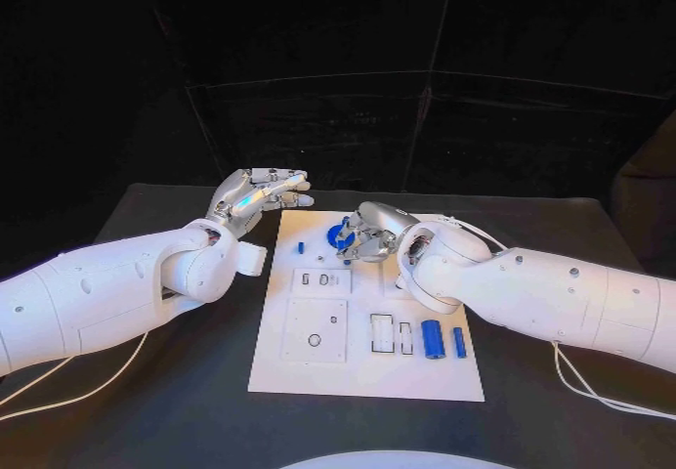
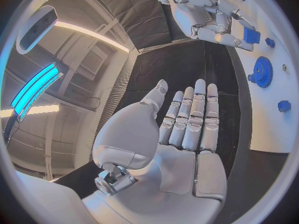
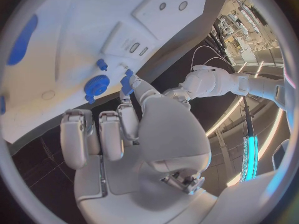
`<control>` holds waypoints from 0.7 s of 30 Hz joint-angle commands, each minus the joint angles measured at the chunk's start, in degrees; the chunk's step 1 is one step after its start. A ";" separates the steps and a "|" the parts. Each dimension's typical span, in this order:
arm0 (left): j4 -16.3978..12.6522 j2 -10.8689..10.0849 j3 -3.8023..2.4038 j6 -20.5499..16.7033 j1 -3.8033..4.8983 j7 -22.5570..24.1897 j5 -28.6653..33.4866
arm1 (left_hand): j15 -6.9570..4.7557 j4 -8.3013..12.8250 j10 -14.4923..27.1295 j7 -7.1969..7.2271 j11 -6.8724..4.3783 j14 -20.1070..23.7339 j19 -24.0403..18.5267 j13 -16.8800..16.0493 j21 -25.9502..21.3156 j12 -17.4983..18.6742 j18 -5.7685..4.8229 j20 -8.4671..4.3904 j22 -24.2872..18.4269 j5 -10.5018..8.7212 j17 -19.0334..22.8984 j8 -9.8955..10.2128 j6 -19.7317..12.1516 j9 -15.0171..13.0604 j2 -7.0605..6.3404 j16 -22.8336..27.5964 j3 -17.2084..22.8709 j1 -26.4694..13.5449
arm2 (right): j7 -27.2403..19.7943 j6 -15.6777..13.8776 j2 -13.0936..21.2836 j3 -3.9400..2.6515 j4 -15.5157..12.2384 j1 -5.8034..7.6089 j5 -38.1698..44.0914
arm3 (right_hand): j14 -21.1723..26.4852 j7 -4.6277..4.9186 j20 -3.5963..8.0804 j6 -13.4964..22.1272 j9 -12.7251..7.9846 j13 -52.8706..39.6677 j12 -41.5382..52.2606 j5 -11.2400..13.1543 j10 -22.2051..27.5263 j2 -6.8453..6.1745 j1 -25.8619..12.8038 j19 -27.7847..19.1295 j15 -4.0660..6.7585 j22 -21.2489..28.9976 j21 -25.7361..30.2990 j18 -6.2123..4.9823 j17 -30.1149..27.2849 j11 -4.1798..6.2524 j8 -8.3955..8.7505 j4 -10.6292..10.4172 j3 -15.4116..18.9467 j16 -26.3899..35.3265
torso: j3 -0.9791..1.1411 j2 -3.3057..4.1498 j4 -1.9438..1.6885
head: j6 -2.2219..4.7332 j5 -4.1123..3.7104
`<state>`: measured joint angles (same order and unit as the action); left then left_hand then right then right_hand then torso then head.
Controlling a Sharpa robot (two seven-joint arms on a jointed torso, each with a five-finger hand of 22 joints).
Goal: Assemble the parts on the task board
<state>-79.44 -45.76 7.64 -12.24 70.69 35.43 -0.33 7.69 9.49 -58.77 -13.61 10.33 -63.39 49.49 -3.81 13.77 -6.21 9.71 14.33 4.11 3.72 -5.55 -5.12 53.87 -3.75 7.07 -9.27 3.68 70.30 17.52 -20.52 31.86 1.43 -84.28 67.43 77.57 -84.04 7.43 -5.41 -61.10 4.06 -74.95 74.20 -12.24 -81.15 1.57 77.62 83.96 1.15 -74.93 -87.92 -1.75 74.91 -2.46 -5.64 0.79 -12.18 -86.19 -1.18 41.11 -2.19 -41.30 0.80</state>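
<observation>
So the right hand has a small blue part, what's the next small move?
Probably lower it toward the board and seat it. The right hand pinches the blue part above the gear; the left hand is open, off the board.

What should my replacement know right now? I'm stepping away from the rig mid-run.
Left hand: open, fingers straight, off the task board's left edge, holding nothing.
Right hand: over the board's far end, pinching a small blue part beside the blue gear.
Done: gear sits on the board; a small blue peg stands near it.
Left: seat the pinched part; two blue cylinders lie unplaced at the near right.
</observation>
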 commanded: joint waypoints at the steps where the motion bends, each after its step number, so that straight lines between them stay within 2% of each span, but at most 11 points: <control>1: 0.01 0.15 -0.06 -0.14 0.12 1.43 0.36 | -0.08 0.27 -0.46 -0.09 -0.02 -0.43 0.37 0.03 -0.29 0.11 0.95 0.01 -0.05 0.05 -0.06 -0.17 0.31 -0.05 0.66 0.23 0.20 -0.06 | 1.90 1.64 -0.82 0.21 -0.02 -0.81 3.72 | -4.13 -0.10 0.43 -0.34 0.07 -0.63 -0.06 -0.38 0.23 0.26 -0.33 2.68 0.38 -10.69 -0.19 0.66 6.72 0.05 -0.13 -0.51 -1.02 0.39 | 0.06 0.05 0.11 | 0.02 0.57; 4: -0.01 0.25 -0.06 -0.12 0.13 1.48 0.36 | -0.08 0.29 -0.46 -0.09 -0.01 -0.43 0.38 0.04 -0.30 0.12 0.95 0.01 -0.05 0.05 -0.05 -0.16 0.31 -0.04 0.64 0.24 0.21 -0.09 | 2.25 1.68 -1.50 0.35 0.15 -1.82 5.07 | -4.13 -0.11 0.43 -0.34 0.07 -0.65 -0.04 -0.38 0.22 0.21 -0.35 2.70 0.38 -10.72 -0.20 0.66 6.72 0.04 -0.12 -0.49 -1.03 0.39 | 0.10 0.04 0.04 | 0.09 0.80; 7: -0.05 0.29 -0.06 -0.10 0.13 1.48 0.35 | -0.08 0.29 -0.46 -0.09 -0.01 -0.43 0.38 0.04 -0.30 0.12 0.95 0.01 -0.05 0.05 -0.05 -0.16 0.31 -0.04 0.64 0.24 0.21 -0.09 | 2.15 1.81 -2.10 0.44 0.42 -2.65 6.24 | -4.13 -0.11 0.43 -0.34 0.07 -0.66 -0.03 -0.38 0.21 0.18 -0.36 2.71 0.38 -10.73 -0.20 0.67 6.73 0.04 -0.12 -0.48 -1.03 0.39 | 0.19 0.07 -0.04 | -0.14 0.95; 11: -0.12 0.33 -0.06 -0.01 0.13 1.45 0.35 | -0.08 0.29 -0.46 -0.09 -0.01 -0.43 0.38 0.04 -0.30 0.12 0.95 0.01 -0.05 0.05 -0.05 -0.16 0.31 -0.04 0.64 0.24 0.21 -0.09 | 1.95 2.06 -2.51 0.48 0.67 -3.14 6.90 | -4.13 -0.11 0.43 -0.33 0.07 -0.69 -0.01 -0.38 0.20 0.07 -0.42 2.67 0.38 -10.68 -0.18 0.65 6.72 0.04 -0.11 -0.45 -1.05 0.40 | 0.13 0.10 -0.14 | -0.16 1.15; 17: -0.19 0.38 -0.06 0.46 0.13 1.26 0.35 | -0.08 0.29 -0.46 -0.09 -0.01 -0.43 0.38 0.04 -0.30 0.12 0.95 0.01 -0.05 0.05 -0.05 -0.16 0.31 -0.04 0.64 0.24 0.21 -0.09 | 1.71 2.94 -2.85 0.50 0.82 -3.59 7.44 | -4.13 -0.10 0.43 -0.34 0.07 -0.89 0.21 -0.38 0.07 -0.08 -0.52 2.70 0.38 -10.72 -0.20 0.66 6.71 0.04 -0.09 -0.43 -1.07 0.41 | 0.13 0.06 0.05 | -0.46 1.47; 21: -0.12 0.43 -0.06 0.82 0.13 1.12 0.35 | -0.09 0.31 -0.48 -0.08 -0.02 -0.45 0.40 0.05 -0.31 0.14 0.94 -0.01 -0.06 0.05 -0.05 -0.15 0.33 -0.04 0.64 0.27 0.25 -0.12 | 1.95 3.51 -3.00 0.50 0.95 -3.78 8.01 | -4.13 -0.11 0.43 -0.36 0.07 -1.01 0.34 -0.31 -0.01 -0.21 -0.58 2.69 0.38 -10.70 -0.19 0.66 6.73 0.05 -0.09 -0.38 -1.11 0.39 | 0.24 0.09 0.15 | -0.52 1.82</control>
<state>-79.51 -45.43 7.64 -12.23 70.71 35.69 -0.20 7.69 9.65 -58.77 -13.60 10.34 -63.39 49.49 -3.81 13.77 -6.21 9.70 14.33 4.12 3.72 -5.56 -5.12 53.86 -3.75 7.07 -9.27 3.83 70.30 19.23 -18.32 28.92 1.92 -83.36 63.68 83.97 -84.04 7.39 -5.41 -61.18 4.06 -74.93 74.21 -12.47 -81.16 0.98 77.11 83.96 1.14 -74.92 -87.91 -1.75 74.91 -2.46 -5.62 0.33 -12.97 -85.98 -1.02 41.18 -2.18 -41.75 2.52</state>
